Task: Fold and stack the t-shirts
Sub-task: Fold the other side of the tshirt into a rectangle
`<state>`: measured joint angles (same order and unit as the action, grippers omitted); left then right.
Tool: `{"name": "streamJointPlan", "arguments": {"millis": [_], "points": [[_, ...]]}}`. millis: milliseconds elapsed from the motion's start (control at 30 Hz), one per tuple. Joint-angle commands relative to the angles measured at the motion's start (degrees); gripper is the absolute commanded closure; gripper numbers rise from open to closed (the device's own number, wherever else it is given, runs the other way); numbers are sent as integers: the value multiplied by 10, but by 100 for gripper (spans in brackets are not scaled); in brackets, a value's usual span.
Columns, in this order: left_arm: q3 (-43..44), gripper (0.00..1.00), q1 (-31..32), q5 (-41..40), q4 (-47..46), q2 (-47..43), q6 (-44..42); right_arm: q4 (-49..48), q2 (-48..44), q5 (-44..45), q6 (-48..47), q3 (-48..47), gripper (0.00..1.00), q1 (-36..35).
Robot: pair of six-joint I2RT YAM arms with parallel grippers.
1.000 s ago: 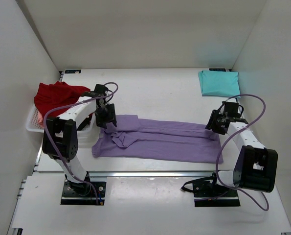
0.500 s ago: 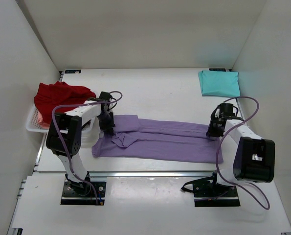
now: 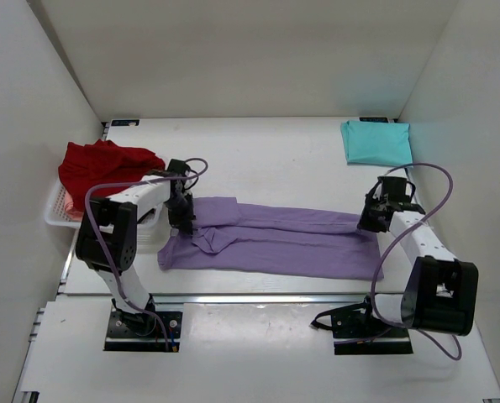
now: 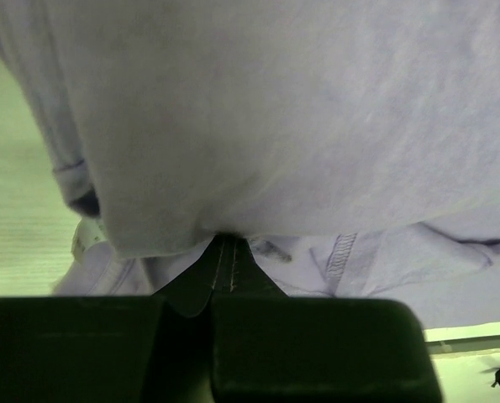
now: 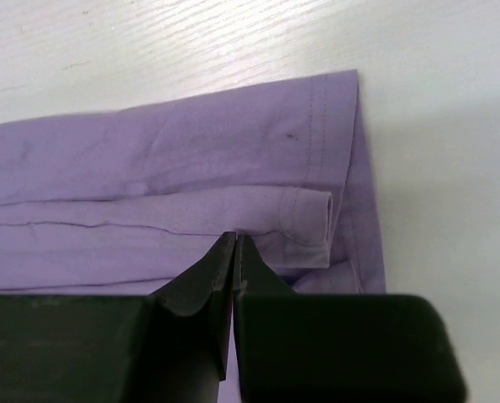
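Top external view: lavender t-shirt [image 3: 275,239] lying as a long folded band across the near table [image 3: 275,159], well apart from the folded teal t-shirt [image 3: 376,143] in the far right corner. Left gripper [image 3: 182,220] clamped on the bunched left end, draped in cloth up close. Right gripper [image 3: 369,222] pinched together at the hem's folded edge, seemingly nipping it. Lift both ends evenly, keep the band taut, bring one end over the other, and match edges before letting go.
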<state>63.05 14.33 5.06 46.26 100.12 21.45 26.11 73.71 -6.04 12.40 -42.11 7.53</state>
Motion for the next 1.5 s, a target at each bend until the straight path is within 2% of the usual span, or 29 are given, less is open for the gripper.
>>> {"name": "streamJointPlan", "arguments": {"millis": [0,300,600,733,900,1133,1333,1467], "points": [[-18,100,-7,7,2,-44,-2,23,-32,-10,-12,20,100,-1],[-35,100,-14,8,-3,-63,1,64,-86,-25,-34,53,100,20],[-33,99,-15,-8,9,-76,6,114,-72,-23,-36,36,100,18],[-10,89,-18,15,-7,-91,10,139,-53,-19,-30,27,100,13],[53,67,24,46,-37,-64,18,166,-35,-30,-9,2,100,15],[100,56,56,78,-65,-20,45,202,9,-32,23,-25,100,-7],[154,53,84,68,-61,33,30,227,42,-56,48,-32,100,-5],[195,48,105,57,-44,70,18,230,30,-50,56,-28,100,-14]]}}
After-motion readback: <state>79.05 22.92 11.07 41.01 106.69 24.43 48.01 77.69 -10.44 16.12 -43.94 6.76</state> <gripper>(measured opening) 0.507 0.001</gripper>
